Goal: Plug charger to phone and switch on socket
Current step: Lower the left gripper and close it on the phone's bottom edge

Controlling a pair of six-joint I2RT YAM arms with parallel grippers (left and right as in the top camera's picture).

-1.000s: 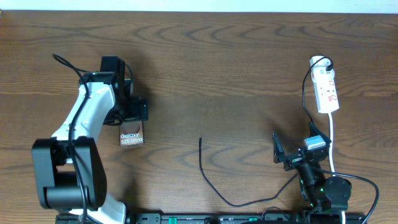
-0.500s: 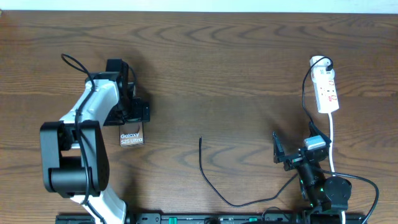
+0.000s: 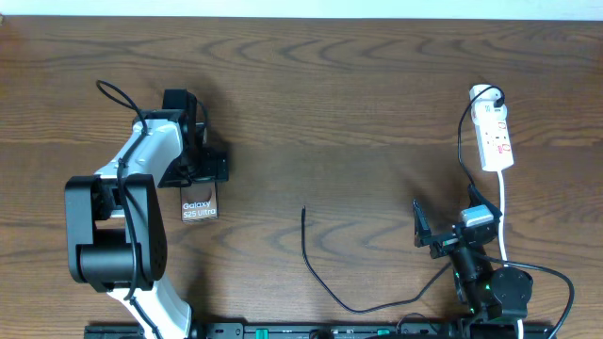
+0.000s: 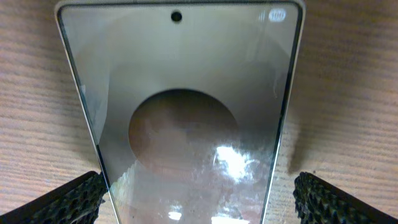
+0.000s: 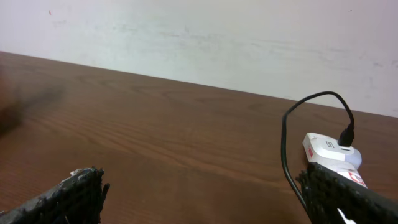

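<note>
I see the left arm (image 3: 141, 165) has swung its elbow farther away. The left jaws stay released, straddling the far end of the phone (image 3: 199, 205), which lies unmoved at left, so I judge it not yet grasped. The right jaws hang released, near right. I count one phone, one charger (image 3: 303, 231) near centre and one socket (image 3: 495, 137) far right.

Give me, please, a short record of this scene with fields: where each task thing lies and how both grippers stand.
phone: flat on the table, left side, lettering facing up
charger cable: loose on the table, one end free near the middle, not in the phone
socket: far right, its white cord running toward the near edge
left gripper: open, over the phone, one finger on each side
right gripper: open, empty, near right, facing the socket
</note>
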